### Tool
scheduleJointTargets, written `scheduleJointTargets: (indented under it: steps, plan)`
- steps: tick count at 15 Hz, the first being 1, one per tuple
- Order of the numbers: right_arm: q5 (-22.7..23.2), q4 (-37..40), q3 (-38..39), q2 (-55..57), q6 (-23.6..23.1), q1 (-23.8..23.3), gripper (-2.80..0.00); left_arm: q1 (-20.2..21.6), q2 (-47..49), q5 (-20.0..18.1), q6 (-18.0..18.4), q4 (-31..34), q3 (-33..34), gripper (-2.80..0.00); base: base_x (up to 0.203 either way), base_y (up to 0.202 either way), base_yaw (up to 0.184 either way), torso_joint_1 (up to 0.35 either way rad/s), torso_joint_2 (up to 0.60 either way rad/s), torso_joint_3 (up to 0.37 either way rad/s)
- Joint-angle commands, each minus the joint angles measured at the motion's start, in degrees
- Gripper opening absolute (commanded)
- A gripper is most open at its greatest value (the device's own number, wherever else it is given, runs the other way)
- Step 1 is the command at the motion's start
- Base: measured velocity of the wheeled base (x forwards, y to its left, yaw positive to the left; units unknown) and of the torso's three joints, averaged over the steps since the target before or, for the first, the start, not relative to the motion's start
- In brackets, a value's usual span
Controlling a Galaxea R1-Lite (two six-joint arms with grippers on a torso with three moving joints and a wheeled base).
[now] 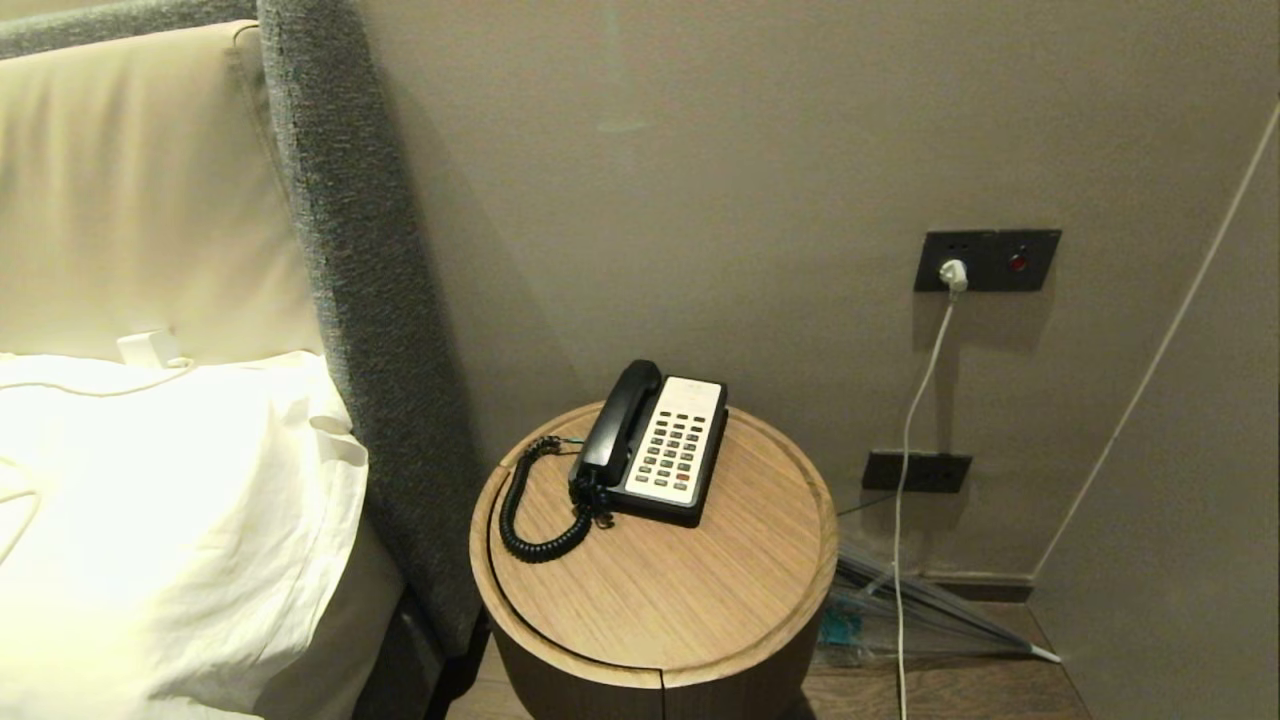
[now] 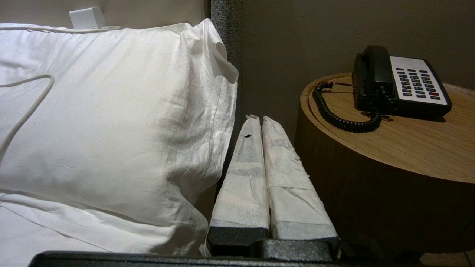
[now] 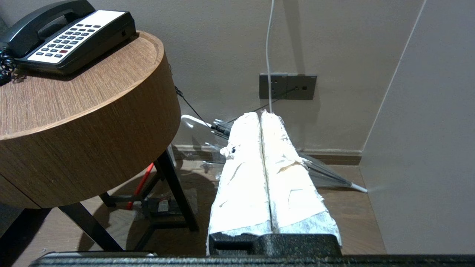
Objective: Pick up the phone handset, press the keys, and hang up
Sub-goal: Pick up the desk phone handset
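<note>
Handset point(image 1: 617, 420) cradled on phone base point(image 1: 676, 450), desk point(image 1: 680, 590), beyond both grippers; left gripper point(image 2: 262, 118) and right gripper point(image 3: 259, 114) pressed closed, empty, parked low.

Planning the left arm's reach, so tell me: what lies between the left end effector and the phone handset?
In the left wrist view, only the round table's rim and the coiled cord separate the left end effector from the phone handset.

Hotel bedroom: padded headboard point(image 1: 340, 250), pillow point(image 1: 170, 520), bedside table point(image 1: 700, 590) with phone point(image 1: 670, 450).
</note>
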Motion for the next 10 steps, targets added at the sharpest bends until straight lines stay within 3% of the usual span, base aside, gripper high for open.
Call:
scheduleJointTargets:
  steps: [1,10]
  plan:
    - [0.0,0.0,0.0,0.0,0.0,0.0,-2.8,0.0,0.1,0.0,0.0,0.0,2.3,-2.8,0.0,0.0,0.0,0.0,0.0,0.0]
    - [0.0,0.0,0.0,0.0,0.0,-0.1,-2.8,0.0,0.1,0.0,0.2,0.0,2.3,-2.8,0.0,0.0,0.0,0.0,0.0,0.0]
